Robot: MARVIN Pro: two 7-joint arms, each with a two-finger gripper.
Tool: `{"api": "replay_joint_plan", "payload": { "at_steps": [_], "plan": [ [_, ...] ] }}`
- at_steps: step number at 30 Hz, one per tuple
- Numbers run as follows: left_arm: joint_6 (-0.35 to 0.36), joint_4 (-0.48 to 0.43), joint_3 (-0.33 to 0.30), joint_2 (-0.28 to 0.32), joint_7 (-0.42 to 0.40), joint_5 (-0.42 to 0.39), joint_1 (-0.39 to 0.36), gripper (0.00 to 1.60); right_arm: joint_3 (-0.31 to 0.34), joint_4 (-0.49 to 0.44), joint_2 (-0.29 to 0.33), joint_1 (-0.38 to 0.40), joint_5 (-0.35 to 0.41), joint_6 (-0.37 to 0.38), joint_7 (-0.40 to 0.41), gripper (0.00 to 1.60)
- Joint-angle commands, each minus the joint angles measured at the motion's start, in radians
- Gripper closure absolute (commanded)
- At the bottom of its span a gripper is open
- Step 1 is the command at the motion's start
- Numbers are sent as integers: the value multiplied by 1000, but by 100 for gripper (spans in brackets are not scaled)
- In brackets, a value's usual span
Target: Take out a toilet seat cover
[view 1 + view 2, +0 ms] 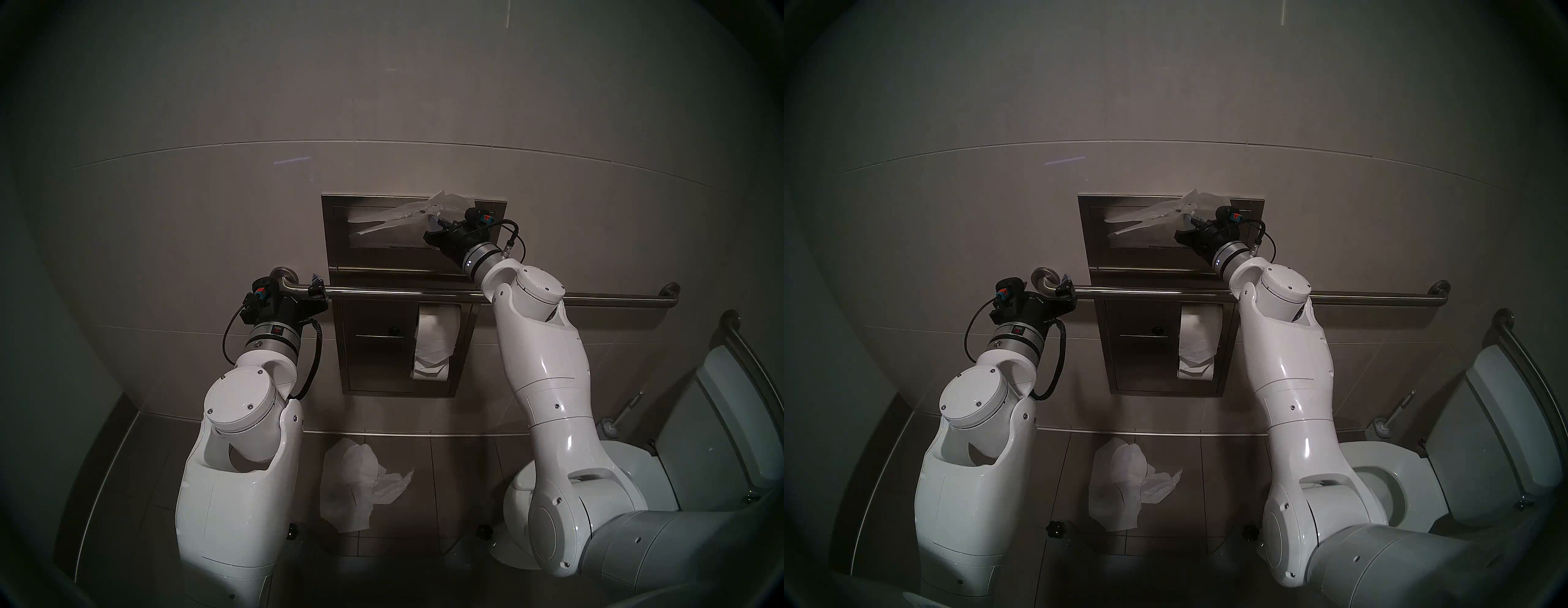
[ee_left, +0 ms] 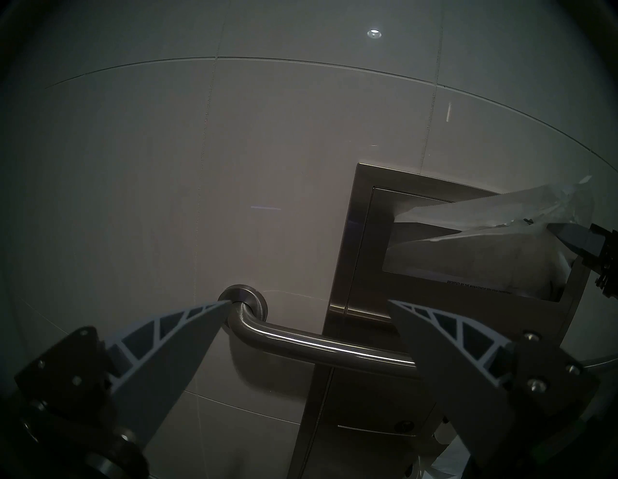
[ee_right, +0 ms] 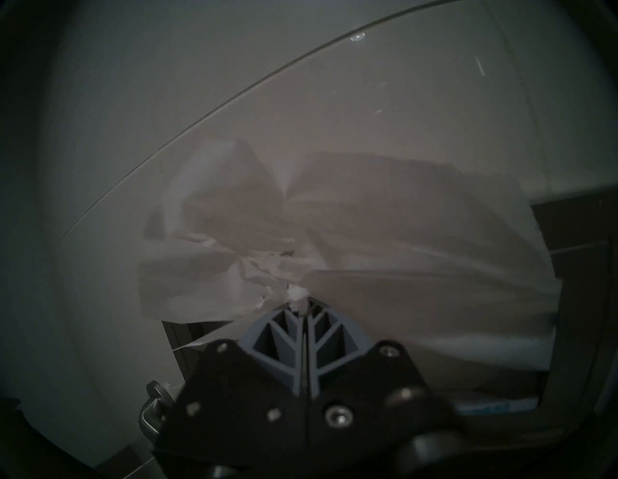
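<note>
A thin white toilet seat cover hangs partly out of the slot of a steel wall dispenser. My right gripper is shut on a bunched fold of the toilet seat cover at the slot's right end, and the sheet is stretched towards it. The sheet also shows in the left wrist view. My left gripper is open and empty, its fingers on either side of the left end of the steel grab bar.
A toilet-paper roll hangs in the lower steel unit under the grab bar. Another crumpled white sheet lies on the tiled floor. The toilet with its tank stands at the right, behind my right arm.
</note>
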Motion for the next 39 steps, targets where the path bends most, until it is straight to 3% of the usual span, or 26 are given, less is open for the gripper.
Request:
{"api": "replay_joint_plan", "payload": {
  "at_steps": [1,6,9,16,19,22,37,39],
  "plan": [
    [-10,-37,3,3,1,-2,-18,0,11,-67,-6,-6,4,5,-14,160],
    [-16,-32,5,8,-8,7,-24,0,12,-68,-7,2,6,8,-14,160],
    [-60,-4,29,53,-38,45,-60,0,12,-70,-10,6,8,9,-14,160],
    [-109,68,68,95,-95,80,-137,0,12,-80,-18,5,13,5,-14,160],
    [-127,91,81,90,-117,84,-158,0,14,-88,-23,2,17,5,-13,160],
    [-103,111,77,54,-137,40,-188,0,15,-100,-29,0,20,3,-14,160],
    [-116,195,130,7,-194,46,-302,0,23,-128,-40,-2,19,-1,-21,160],
    [-92,225,129,-15,-195,8,-332,0,31,-140,-45,-8,22,-1,-27,160]
  ]
}}
